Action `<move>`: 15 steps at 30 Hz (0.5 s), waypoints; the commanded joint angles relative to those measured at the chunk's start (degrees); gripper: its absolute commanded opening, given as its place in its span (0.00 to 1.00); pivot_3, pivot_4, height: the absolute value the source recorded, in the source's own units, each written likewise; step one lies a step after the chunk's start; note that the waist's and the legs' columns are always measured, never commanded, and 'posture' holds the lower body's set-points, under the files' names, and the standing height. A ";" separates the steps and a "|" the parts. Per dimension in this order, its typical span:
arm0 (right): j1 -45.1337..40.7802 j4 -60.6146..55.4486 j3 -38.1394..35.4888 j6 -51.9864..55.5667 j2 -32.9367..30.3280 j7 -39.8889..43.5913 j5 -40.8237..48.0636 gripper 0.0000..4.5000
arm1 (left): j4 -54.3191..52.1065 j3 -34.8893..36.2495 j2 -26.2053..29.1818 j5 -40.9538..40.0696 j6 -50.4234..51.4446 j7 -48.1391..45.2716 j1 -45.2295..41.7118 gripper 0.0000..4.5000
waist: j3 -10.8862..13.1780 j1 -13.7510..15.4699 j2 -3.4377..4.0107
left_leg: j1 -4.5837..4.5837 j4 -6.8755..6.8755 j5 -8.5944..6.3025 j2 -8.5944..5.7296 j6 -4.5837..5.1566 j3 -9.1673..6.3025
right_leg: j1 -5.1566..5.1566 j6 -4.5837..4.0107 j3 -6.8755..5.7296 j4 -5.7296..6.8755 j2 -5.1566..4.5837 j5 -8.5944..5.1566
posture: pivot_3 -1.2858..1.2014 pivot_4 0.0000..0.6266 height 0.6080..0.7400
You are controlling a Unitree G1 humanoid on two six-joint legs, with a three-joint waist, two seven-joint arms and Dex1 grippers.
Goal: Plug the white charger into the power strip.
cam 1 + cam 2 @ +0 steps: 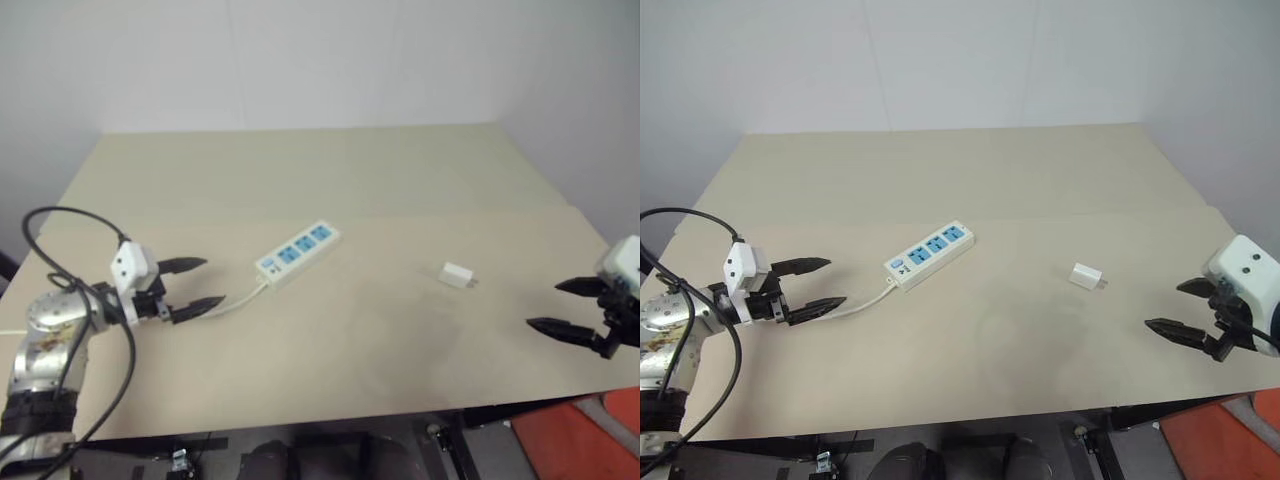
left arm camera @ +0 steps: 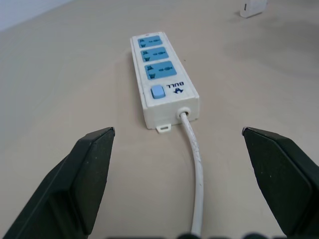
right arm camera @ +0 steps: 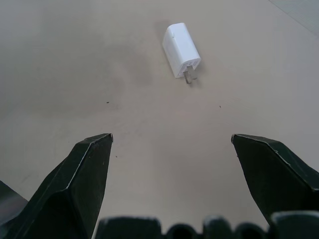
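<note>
Surfaces as I read them from my station:

- Long flat white plastic power strip [image 2: 162,82]: smooth, slightly glossy casing; three matt blue socket faces and a pale blue switch; its thin white cord [image 2: 196,169] looks like smooth rubbery plastic.
- Small white rounded plastic charger [image 3: 181,49], at about three o'clock from the strip: smooth and satin, with bright metal prongs.
- Beige tabletop [image 1: 350,330]: matt and flat, board-like, faintly smudged; I cannot tell the material.
- Left gripper [image 1: 196,285] and right gripper [image 1: 1188,308]: black fingers [image 2: 79,181] of matt hard plastic with sharp moulded edges; white housings smooth plastic.
</note>
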 commanded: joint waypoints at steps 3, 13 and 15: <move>-3.20 -0.44 2.60 -0.13 -0.83 -1.65 1.06 1.00 | -3.46 1.56 0.60 -0.63 0.00 1.73 1.43 0.99 | 0.00 0.04 -0.01 | -0.01 0.00 0.00 0.00 0.01 0.00 | -0.01 0.00 0.00 0.00 0.00 0.00 | 0.52 0.24 1.00; -5.59 -0.98 4.32 -2.32 -0.15 -3.32 1.04 1.00 | -2.84 0.47 -1.75 -0.29 -2.48 4.43 -0.60 0.99 | 0.01 0.17 -0.01 | -0.02 0.02 -0.01 -0.02 0.01 0.00 | 0.00 0.00 -0.02 0.00 -0.01 0.00 | 0.52 0.24 1.00; -6.32 -1.62 4.52 -3.09 0.75 -4.57 1.08 1.00 | -1.96 0.26 -3.22 -0.15 -3.58 5.06 -1.73 0.99 | 0.01 0.18 -0.01 | -0.02 0.02 -0.01 -0.03 0.01 0.01 | 0.01 0.00 -0.02 0.00 -0.01 0.01 | 0.52 0.24 1.00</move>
